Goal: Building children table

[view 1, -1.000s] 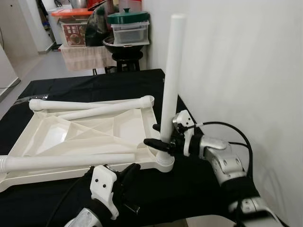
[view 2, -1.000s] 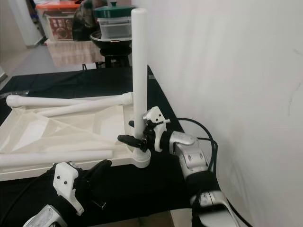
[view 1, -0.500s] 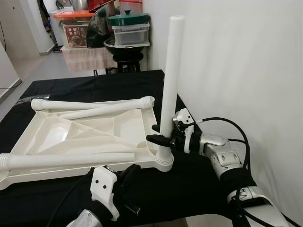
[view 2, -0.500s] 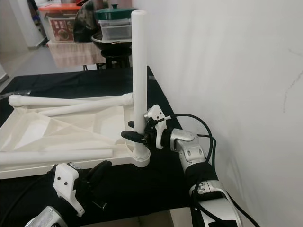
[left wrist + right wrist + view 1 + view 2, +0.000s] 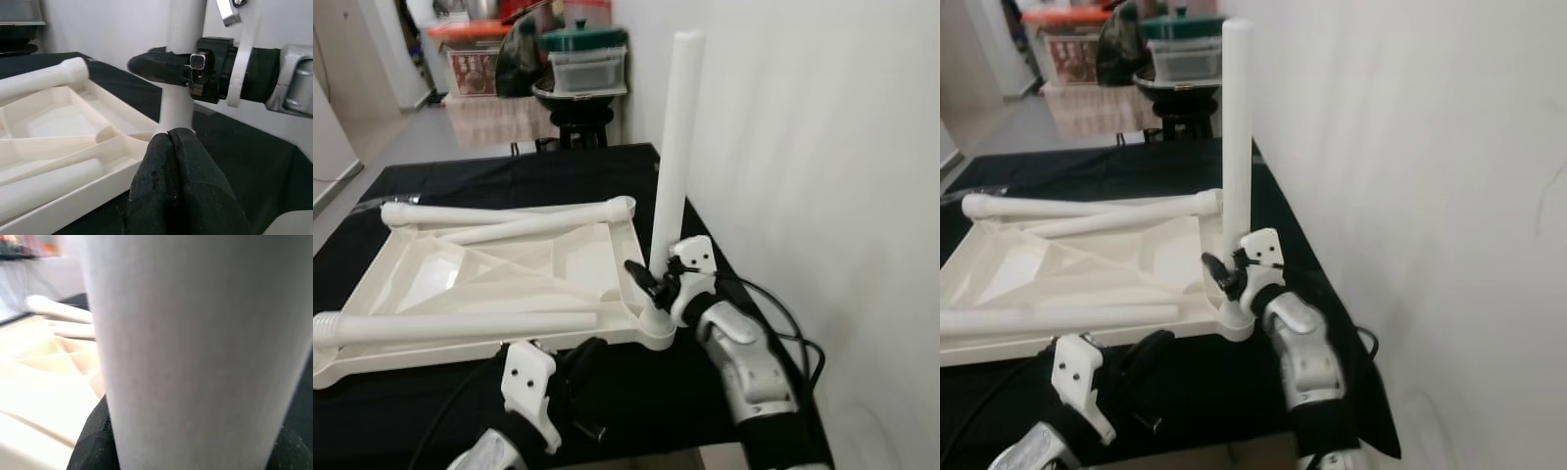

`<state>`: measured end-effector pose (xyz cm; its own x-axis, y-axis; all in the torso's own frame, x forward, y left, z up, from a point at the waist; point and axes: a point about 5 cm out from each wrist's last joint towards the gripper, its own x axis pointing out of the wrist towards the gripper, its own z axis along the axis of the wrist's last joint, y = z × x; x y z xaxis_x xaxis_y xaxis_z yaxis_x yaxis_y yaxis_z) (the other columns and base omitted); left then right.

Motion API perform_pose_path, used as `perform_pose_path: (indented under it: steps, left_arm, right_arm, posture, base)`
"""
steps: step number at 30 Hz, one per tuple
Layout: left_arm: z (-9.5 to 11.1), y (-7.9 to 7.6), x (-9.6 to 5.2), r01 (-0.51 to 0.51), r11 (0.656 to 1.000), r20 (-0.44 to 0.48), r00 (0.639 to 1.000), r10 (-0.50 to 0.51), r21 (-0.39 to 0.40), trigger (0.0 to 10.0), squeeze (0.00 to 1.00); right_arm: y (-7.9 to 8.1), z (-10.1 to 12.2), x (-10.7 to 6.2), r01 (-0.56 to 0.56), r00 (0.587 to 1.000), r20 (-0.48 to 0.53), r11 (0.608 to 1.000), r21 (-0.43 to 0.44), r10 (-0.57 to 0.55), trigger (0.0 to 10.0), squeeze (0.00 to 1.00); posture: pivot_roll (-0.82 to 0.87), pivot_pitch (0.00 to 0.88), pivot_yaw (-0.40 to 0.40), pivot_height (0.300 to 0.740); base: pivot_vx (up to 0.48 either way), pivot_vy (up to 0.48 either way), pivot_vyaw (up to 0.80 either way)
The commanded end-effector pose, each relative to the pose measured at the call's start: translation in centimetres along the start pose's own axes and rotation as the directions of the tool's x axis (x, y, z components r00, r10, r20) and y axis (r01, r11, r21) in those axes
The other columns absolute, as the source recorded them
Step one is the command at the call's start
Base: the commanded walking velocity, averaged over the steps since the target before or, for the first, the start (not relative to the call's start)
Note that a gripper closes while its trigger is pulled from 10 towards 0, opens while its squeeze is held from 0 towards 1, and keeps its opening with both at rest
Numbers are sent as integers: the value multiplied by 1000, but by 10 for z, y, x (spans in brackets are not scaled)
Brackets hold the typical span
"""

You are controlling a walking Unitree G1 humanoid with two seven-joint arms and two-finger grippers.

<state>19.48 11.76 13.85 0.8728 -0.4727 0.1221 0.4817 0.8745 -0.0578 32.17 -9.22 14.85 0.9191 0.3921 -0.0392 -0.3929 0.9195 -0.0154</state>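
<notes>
Lying upside down on the black-covered table [image 5: 460, 176] is the white kids' tabletop [image 5: 480, 279], ribbed underside up. Two loose white legs are laid on it: the near loose leg [image 5: 460, 326] along the front edge and the far loose leg [image 5: 504, 212] across the back edge, with a third thinner-looking tube just beside that one.

Down at the front, just ahead of the tabletop's near edge, the left claw [image 5: 168, 139] is seen with its black fingers pressed together, so it's basically closed on nothing; whether it touches the tabletop's edge can't be told.

At the tabletop's near right corner, the upright leg [image 5: 674, 147] is stood straight up in the corner socket [image 5: 658, 328]. The right claw [image 5: 651, 277] is wrapped around this leg low down, just above the socket, with one black finger visible on the tabletop side of the tube, so the leg is being gripped. In the right wrist view the leg is seen up close and blurry.

Off to the right a plain white wall [image 5: 822, 196] is seen, and some stacked containers [image 5: 582, 64] sit beyond the far end of the table.
</notes>
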Motion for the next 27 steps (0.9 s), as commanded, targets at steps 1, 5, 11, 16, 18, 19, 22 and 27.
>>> perform_pose_path:
  steps: [1,5,11,16,18,19,22,27]
  left_arm:
    - [-3,3,-1,-2,1000,-22,1000,2,-3,10000,0]
    - [-4,3,0,0,1000,-24,1000,0,-1,10000,0]
    - [-6,4,0,-8,1000,-27,1000,8,-1,10000,0]
    - [-8,2,1,2,1000,-33,999,-2,-7,10000,0]
    - [-8,2,1,4,1000,-34,999,-4,-8,10000,0]
    - [-8,2,2,5,1000,-34,999,-5,-9,10000,0]
    - [-10,1,2,6,1000,-36,999,-6,-10,10000,0]
    - [-11,0,2,2,1000,-36,999,-2,-10,10000,0]
  right_arm:
    - [1,-16,-2,9,996,-94,1000,7,-9,0,0]
    - [-5,-23,4,14,989,-146,999,42,-7,0,0]
    - [4,-14,3,-101,988,-110,993,53,106,10000,1000]
    - [4,7,8,-311,950,-11,949,46,312,10000,1000]
    - [2,9,9,-371,929,-7,928,37,371,10000,1000]
    - [0,11,11,-407,913,-5,913,32,408,10000,1000]
    - [-5,15,14,-570,822,-21,821,-30,570,10000,0]
    - [-12,26,16,-673,740,-34,737,-61,672,10000,0]
  posture:
    - [33,0,2,740]
    - [42,0,-8,740]
    - [41,0,-9,740]
    - [38,0,-5,740]
    - [38,0,-6,740]
    - [38,0,-6,740]
    - [42,0,-11,740]
    - [51,0,-15,740]
  base:
    - [0,0,0]
    - [0,0,0]
    - [0,0,0]
    - [0,0,0]
    - [0,0,0]
    - [0,0,0]
    - [0,0,0]
    - [0,0,0]
